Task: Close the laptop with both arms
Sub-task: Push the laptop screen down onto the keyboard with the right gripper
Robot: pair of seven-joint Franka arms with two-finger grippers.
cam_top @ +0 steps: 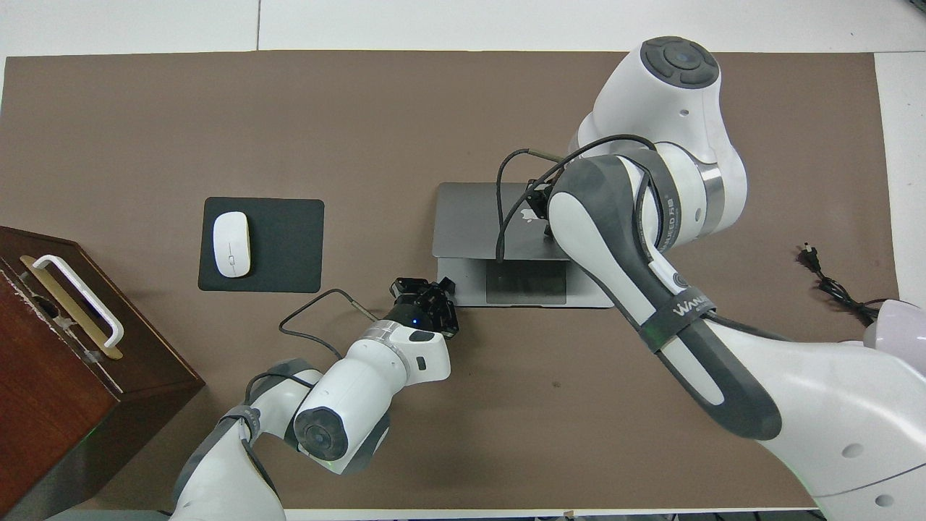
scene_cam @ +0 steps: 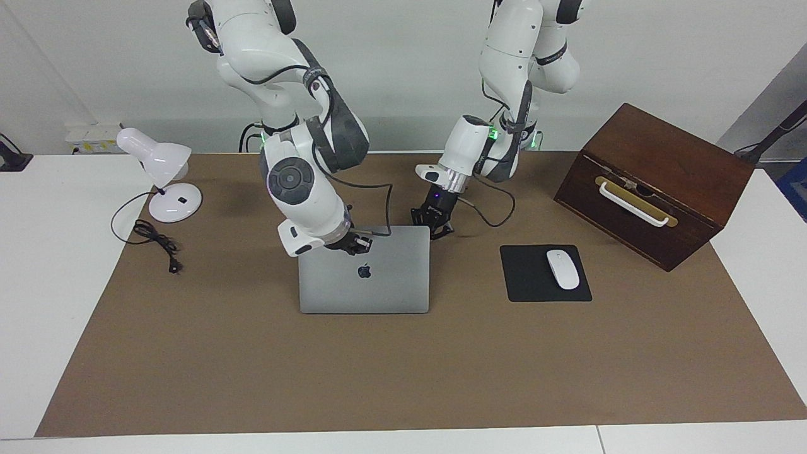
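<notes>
**Operator:** Report the jaws first.

**Inspector:** Your right gripper [scene_cam: 354, 243] sits at the lid's outer face, near the apple logo. In the facing view its dark fingers are in front of that face at about 11 o'clock from the apple logo [scene_cam: 364, 271]. They are shut, but I cannot tell whether they clamp the lid. In the overhead view the right arm's [cam_top: 636, 268] forearm covers that gripper almost wholly.

**Operator:** And the left?

**Inspector:** Your left gripper [scene_cam: 435, 221] is low at the laptop's corner toward the left arm's end. The overhead view shows its fingers [cam_top: 443, 284] at the base's near corner, just beside or touching it; I cannot tell which, but they are shut. The left arm [cam_top: 347, 391] comes in from 7 o'clock in that view.

**Operator:** Where is the laptop?

**Inspector:** The laptop [scene_cam: 364, 277] lies mid-table on the brown mat [scene_cam: 403, 366]. The facing view shows you only the lid's outer face. The overhead view adds the trackpad [cam_top: 526, 281] and a strip of base below the lid edge, so the lid is tilted well down but not shut.

**Operator:** Surroundings?

**Inspector:** At 3 o'clock from the laptop in the facing view, a black mousepad [scene_cam: 529, 280] carries a white mouse [scene_cam: 562, 269]; past it stands a wooden box [scene_cam: 656, 183]. At 9 to 10 o'clock stands a white lamp [scene_cam: 161, 176] with its cord [scene_cam: 154, 243].
</notes>
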